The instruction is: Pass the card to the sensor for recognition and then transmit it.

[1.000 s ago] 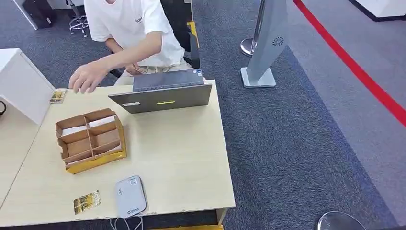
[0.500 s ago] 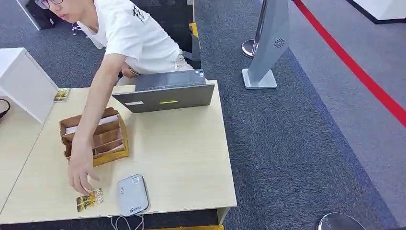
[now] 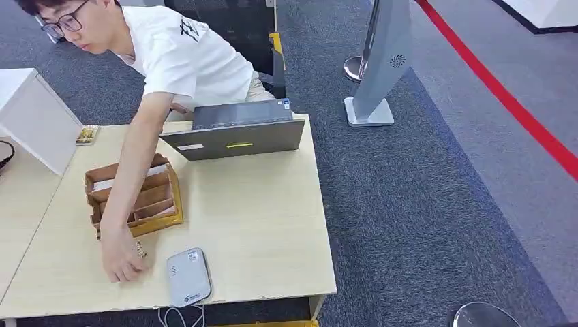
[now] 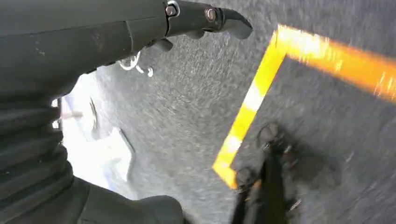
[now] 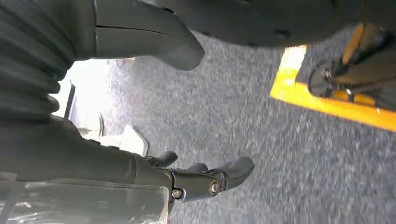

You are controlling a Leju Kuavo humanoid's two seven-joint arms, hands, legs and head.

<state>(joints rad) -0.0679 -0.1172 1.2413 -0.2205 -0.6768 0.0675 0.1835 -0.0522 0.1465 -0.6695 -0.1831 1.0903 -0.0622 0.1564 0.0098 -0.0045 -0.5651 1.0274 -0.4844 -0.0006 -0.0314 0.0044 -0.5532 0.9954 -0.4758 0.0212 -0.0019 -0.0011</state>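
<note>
Head view: a person's hand (image 3: 121, 259) covers the gold card (image 3: 140, 250) at the table's (image 3: 266, 225) near edge, just beside the grey card sensor (image 3: 187, 276), whose small label is unreadable. A divided cardboard box (image 3: 136, 197) and a laptop (image 3: 235, 136) stand behind.

Left wrist view: the left hand (image 4: 140, 32) hangs over carpet, fingers extended, holding nothing.

Right wrist view: the right hand (image 5: 154, 116) likewise, thumb and fingers apart, empty.

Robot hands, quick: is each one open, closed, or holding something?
Left hand: holds nothing; open, fingers extended.
Right hand: open, fingers apart, holding nothing.
</note>
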